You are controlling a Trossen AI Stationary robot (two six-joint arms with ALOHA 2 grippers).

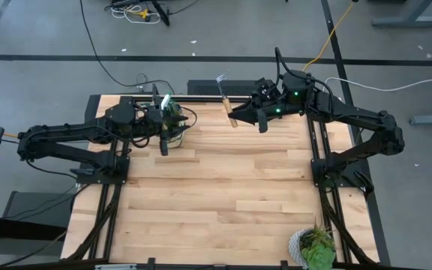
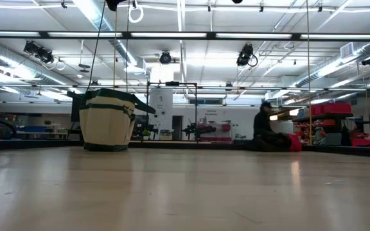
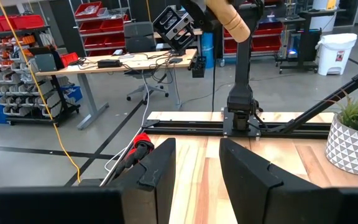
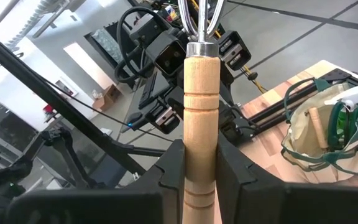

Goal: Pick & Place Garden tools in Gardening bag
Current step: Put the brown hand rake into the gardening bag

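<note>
My right gripper point(image 1: 243, 117) hangs above the table's far edge, shut on a wooden-handled mini rake point(image 1: 228, 101). The rake's metal tines point(image 1: 221, 77) reach out past that edge. The beige gardening bag point(image 2: 108, 119) stands upright on its base at the far left of the table. Inside it show a wooden handle point(image 4: 316, 127) and a green-and-white piece point(image 4: 353, 99). My left gripper point(image 3: 197, 177) hovers above the bag point(image 1: 174, 124), open, with nothing between its fingers. My right gripper pinches the rake's wooden handle point(image 4: 200, 163) between its two fingers, on the stretch toward the handle's free end. The fingers lie across the handle, and the metal collar point(image 4: 201, 46) and tines stick out to the side of them. The rake is lifted clear of the table.
A leafy plant in a grey patterned pot point(image 1: 315, 246) stands at the table's near right corner. The wooden tabletop point(image 1: 223, 195) between the bag and the plant is bare. Beyond the far edge, black rails point(image 3: 241, 127) frame the table.
</note>
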